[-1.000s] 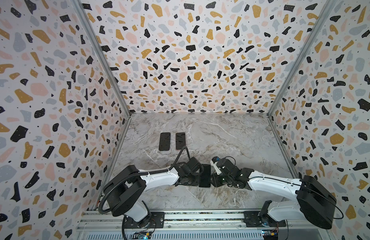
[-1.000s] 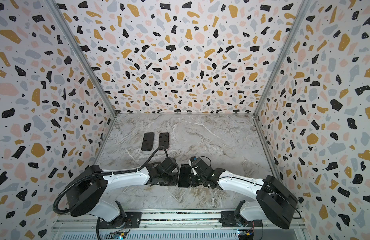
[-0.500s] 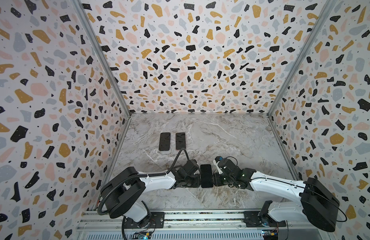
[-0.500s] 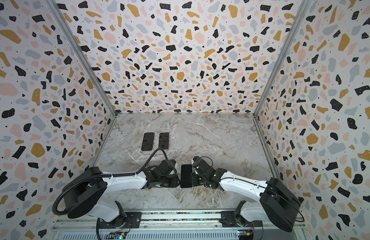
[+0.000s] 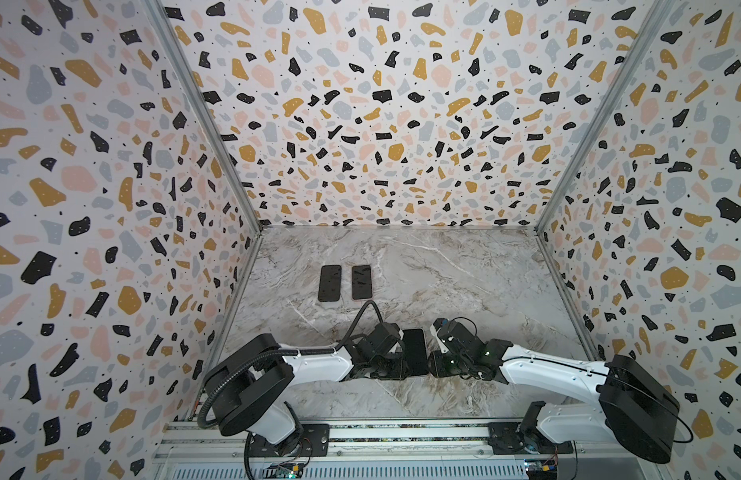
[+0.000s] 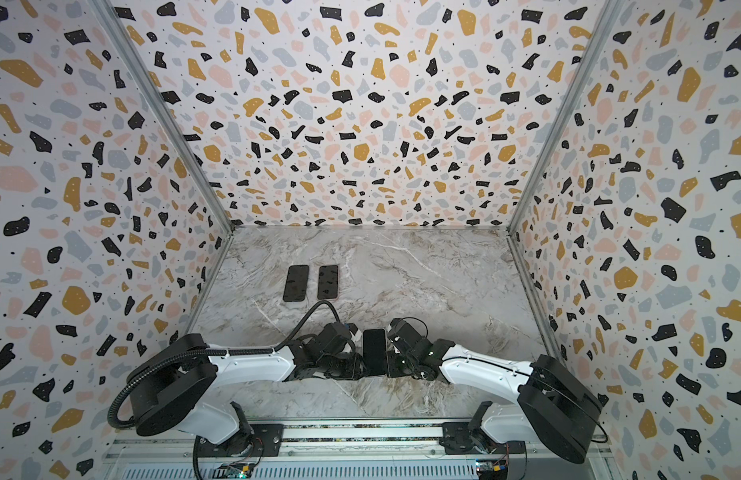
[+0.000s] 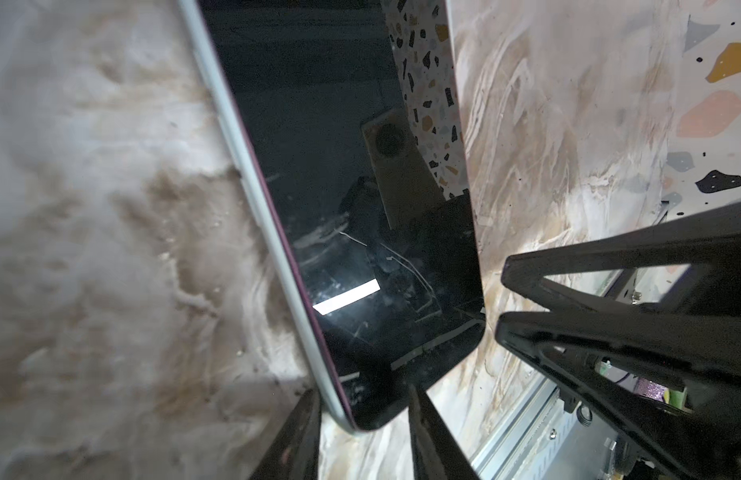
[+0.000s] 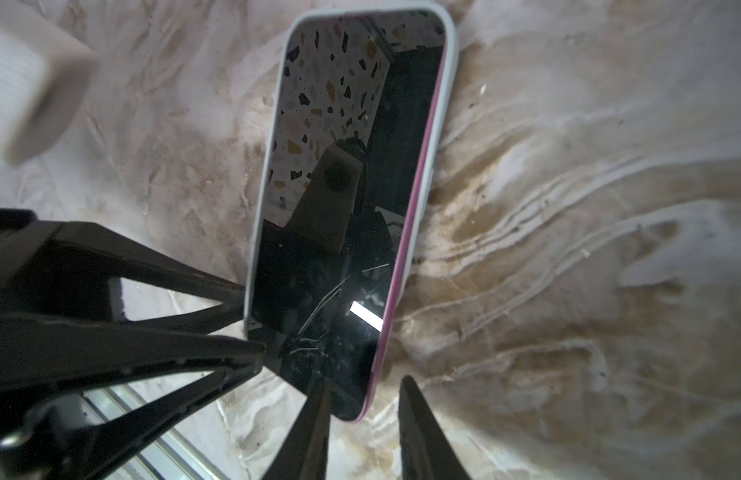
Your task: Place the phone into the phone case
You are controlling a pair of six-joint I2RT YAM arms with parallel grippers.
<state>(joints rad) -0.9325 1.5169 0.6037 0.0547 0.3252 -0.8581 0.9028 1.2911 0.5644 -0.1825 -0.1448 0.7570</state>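
Near the table (image 5: 443, 266) front, the phone (image 5: 414, 351) lies in its case (image 8: 452, 58), pink edge proud; the left gripper (image 7: 362, 390) and right gripper (image 8: 364, 382), jaws spread, straddle its corners. Pressing that edge down should seat it.

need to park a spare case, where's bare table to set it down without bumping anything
Free: the marble table from the far phones across to the right wall. Crowded: front centre, where the left end effector and right end effector flank the phone.
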